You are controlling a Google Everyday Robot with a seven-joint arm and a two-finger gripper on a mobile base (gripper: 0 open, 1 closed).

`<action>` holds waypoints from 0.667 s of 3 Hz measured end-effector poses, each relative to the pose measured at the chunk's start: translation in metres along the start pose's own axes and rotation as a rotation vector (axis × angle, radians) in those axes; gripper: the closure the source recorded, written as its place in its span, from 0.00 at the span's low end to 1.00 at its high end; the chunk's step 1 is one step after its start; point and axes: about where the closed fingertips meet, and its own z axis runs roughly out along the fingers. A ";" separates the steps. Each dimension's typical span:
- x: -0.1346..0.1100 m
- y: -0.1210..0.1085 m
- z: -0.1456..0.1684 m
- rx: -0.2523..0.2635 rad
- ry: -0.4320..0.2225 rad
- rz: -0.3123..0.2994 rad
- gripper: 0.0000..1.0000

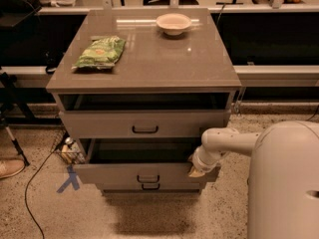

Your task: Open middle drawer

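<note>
The middle drawer (114,173) is a grey-beige front with a small black bar handle (148,178), and it stands pulled out well past the other two, its dark inside showing above the front. My gripper (197,170) is at the right end of that drawer's front, by its top edge, on the end of my white arm (224,142). The top drawer (99,124) is shut. The thin bottom drawer (149,187) sits pushed in below.
On the cabinet top (149,63) lie a green snack bag (99,53) and a white bowl (173,23). My white body (284,183) fills the lower right. Cables and a blue floor mark (69,179) lie at the left, and a counter edge runs behind.
</note>
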 end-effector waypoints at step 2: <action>0.004 0.013 0.000 0.000 -0.005 0.027 1.00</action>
